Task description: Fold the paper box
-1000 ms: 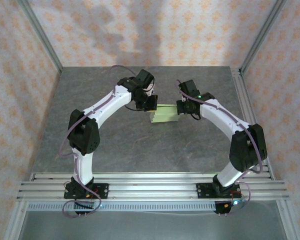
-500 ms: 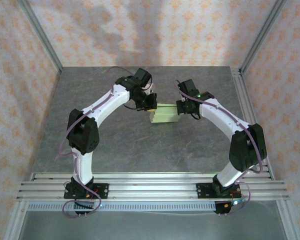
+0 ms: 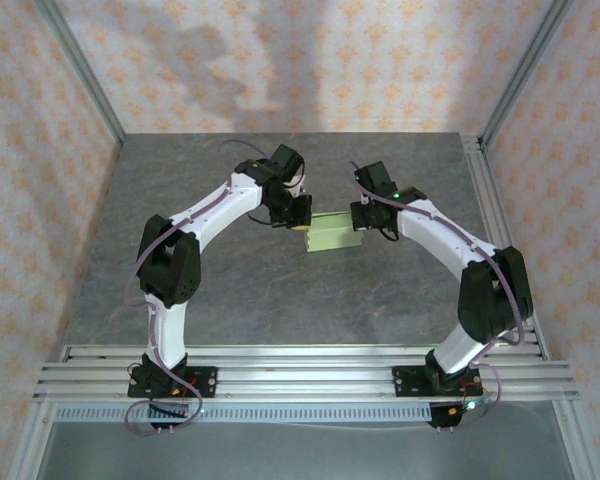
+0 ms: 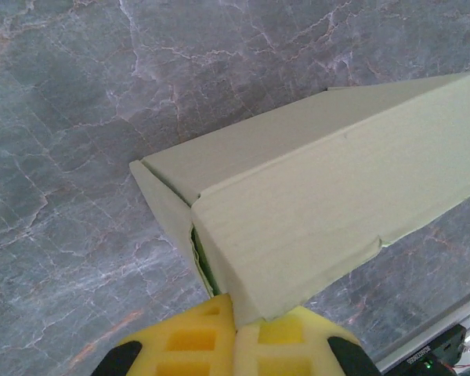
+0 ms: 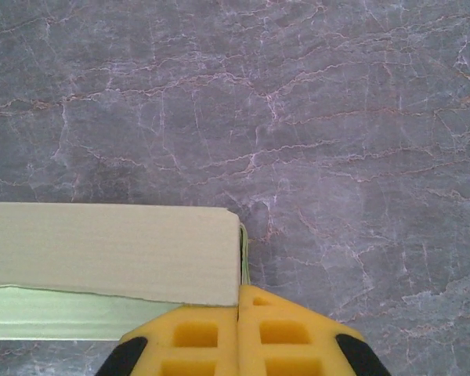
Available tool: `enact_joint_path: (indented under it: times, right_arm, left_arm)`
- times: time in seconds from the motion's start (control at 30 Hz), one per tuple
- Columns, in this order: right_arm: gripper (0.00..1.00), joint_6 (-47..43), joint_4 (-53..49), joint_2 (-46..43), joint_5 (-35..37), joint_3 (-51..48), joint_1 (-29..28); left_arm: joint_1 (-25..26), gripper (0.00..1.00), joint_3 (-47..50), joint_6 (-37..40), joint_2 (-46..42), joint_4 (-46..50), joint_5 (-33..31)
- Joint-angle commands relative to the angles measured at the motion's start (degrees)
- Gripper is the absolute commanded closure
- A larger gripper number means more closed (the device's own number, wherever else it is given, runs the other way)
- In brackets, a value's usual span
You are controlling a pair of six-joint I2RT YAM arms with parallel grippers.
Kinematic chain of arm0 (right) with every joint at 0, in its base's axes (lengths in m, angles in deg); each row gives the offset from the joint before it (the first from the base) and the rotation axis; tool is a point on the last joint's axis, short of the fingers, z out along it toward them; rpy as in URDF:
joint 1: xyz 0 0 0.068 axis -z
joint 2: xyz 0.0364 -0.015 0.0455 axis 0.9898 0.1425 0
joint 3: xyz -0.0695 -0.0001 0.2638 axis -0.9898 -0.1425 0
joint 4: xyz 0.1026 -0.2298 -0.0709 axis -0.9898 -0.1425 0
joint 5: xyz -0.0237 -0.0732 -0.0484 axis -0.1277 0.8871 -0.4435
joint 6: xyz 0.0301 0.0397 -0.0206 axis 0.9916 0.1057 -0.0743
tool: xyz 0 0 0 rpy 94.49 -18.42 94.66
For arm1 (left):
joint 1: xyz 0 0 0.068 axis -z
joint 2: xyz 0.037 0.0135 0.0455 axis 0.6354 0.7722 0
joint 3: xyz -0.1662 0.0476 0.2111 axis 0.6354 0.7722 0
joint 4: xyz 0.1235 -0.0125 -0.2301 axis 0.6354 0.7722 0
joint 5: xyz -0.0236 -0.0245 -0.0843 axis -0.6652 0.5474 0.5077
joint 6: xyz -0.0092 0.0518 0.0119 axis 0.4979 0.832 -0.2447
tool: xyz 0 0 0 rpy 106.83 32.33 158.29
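Card as thin as this will be light and springy. The paper box (image 3: 332, 233), pale green, sits about mid-worktop (image 3: 240, 290), a little toward 12 o'clock from the centre, between the two arms. It looks partly formed: a long, low shape with walls raised. In the left wrist view one end shows a narrow gap at the corner where the layers do not quite meet.

I judge it easy to crush or crease off-line. It would probably slide on the smooth, stone-patterned surface if pushed from one side only. The folded wall edges at the short ends look the soundest places to take hold, pinched lightly.

At the box's 9 o'clock end the left gripper (image 3: 301, 222) is closed, its yellow pads (image 4: 188, 345) pressed together on a corner of the card. At the 3 o'clock end, slightly farther back, the right gripper (image 3: 361, 217) is likewise closed, with a thin card edge running into the seam between its pads. Whether the box rests on the worktop or hangs just clear of it, I cannot tell.
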Motion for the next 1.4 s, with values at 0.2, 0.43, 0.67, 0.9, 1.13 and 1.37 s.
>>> enact_joint_path:
  times: [0.2, 0.43, 0.67, 0.9, 1.13, 1.37]
  right_arm:
    - [0.96, -1.5, 2.5, 1.5, 0.6, -4.9, 0.0]
    - [0.96, -1.5, 2.7, 1.4, 0.5, -4.8, 0.0]
    - [0.96, -1.5, 3.1, 1.2, 0.2, -5.3, 0.0]
    - [0.96, -1.1, 3.7, 0.9, -0.2, -5.9, 0.0]
    - [0.96, -0.7, 3.5, 0.3, -0.6, -5.6, 0.0]
    - [0.96, 0.0, 3.4, -0.5, -0.2, -5.5, 0.0]
  left_arm:
    - [-0.4, 0.91, 3.1, -0.1, 0.7, -1.5, -1.3]
    - [-0.3, 0.50, 4.3, -0.7, -4.7, -3.3, -1.3]
    - [-0.4, 0.16, 6.9, -2.2, -9.2, -9.5, -1.0]
    - [-1.7, 0.19, 4.8, -10.1, -6.2, -13.0, -4.5]
    - [-2.3, 0.43, 4.6, -11.1, -1.7, -10.8, -6.3]
    - [-2.1, 0.56, 8.1, -12.0, -1.9, -12.6, -3.8]
